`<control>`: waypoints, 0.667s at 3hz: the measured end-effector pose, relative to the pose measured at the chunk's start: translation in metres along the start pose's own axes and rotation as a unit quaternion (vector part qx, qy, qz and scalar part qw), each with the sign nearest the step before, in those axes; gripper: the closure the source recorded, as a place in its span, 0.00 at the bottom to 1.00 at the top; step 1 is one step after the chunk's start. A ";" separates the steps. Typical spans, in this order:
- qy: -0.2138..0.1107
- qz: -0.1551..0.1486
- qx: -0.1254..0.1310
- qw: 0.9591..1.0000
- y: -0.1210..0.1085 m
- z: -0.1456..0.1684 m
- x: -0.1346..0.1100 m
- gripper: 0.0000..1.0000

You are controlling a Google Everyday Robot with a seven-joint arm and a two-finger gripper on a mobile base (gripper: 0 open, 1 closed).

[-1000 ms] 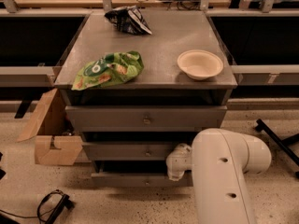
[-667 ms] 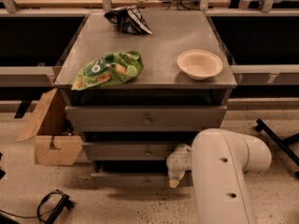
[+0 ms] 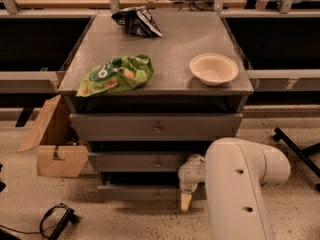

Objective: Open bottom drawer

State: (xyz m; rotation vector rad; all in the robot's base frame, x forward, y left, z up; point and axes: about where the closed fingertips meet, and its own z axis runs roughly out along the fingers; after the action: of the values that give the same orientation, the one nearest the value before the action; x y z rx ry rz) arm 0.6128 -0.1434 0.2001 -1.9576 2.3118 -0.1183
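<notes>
grey bottom drawer [image 3: 135, 193], lowest of 3 in the cabinet [image 3: 175, 44], looks nearly closed. claw [image 3: 186, 200] hangs low at its front, just right of the knob [image 3: 157, 195], probably to catch it; wide or narrow, i cannot tell.

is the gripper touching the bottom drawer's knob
Apart. The camera view shows the gripper low before the bottom drawer, beside its knob, with bare grey front between them.
</notes>
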 end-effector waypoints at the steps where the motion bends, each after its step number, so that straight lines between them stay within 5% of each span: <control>1: 0.010 0.004 -0.026 1.000 0.024 0.009 0.006 0.18; 2: 0.027 0.016 -0.062 0.998 0.057 0.010 0.016 0.41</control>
State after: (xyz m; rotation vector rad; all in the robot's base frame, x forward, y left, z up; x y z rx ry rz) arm 0.5560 -0.1498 0.1819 -1.9954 2.4387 -0.0246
